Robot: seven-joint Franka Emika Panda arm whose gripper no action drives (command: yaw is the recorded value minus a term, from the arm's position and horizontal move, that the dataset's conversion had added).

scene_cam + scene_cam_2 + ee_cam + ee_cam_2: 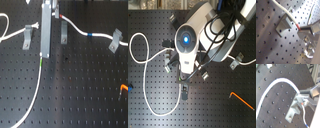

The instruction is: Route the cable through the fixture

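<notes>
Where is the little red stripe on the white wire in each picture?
First exterior view: the red band sits near the top middle, just above the middle metal clip.
Second exterior view: not visible; the arm hides it.
First wrist view: red band right of centre, beside the clip.
Second wrist view: red band right of centre, beside the clip.
Shared landmark: that metal clip on the black board.

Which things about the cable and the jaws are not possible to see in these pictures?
- Jaws' grip: in the first exterior view the gripper is a blurred grey bar; in the second exterior view the arm's body covers it.
- Cable ends: cut off by the first exterior view's right and lower edges.
- Red band inside the middle clip or only beside it: too blurred in both wrist views.
</notes>
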